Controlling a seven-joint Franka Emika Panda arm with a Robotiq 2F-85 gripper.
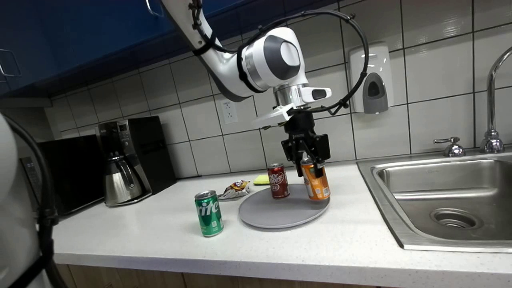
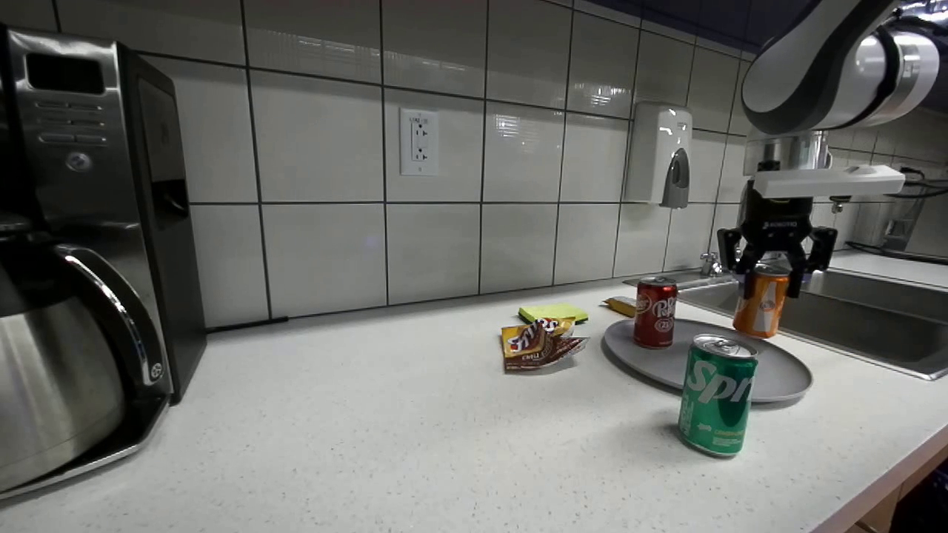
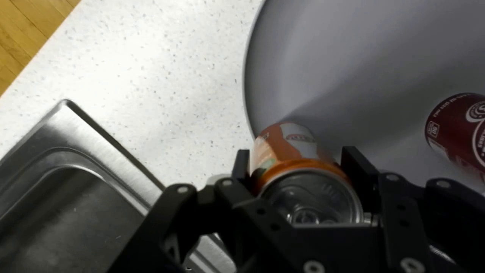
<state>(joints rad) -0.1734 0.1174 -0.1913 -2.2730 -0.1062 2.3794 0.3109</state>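
Holding the orange, printed metal can [image 3: 301, 170] between them, the robot's black, jointed fingers [image 3: 358, 172] stood narrowed to its width, one on each side near its lid. The can, slightly tilted, was at the edge of the flat, round, grey plate [image 1: 280, 214]; whether its base touched the plate could not be told. The grasp thus looked complete, while the release was not yet made. Near it but apart, a dark red Dr Pepper can [image 1: 278, 182] was already on that plate, standing upright and clear of the fingers. Beyond the plate's edge lay the stainless-steel sink [image 1: 391, 212]. Farther off, a green Sprite can [image 1: 209, 214] stood upright on the white, speckled counter [image 1: 144, 228], off the plate and with nothing gripping it. Past the plate, a crumpled yellow-and-brown snack packet [image 2: 539, 346] and a yellow-green sponge [image 2: 554, 312] lay near each other, and farthest from the fingers stood a black-and-steel coffee maker [image 1: 150, 152].
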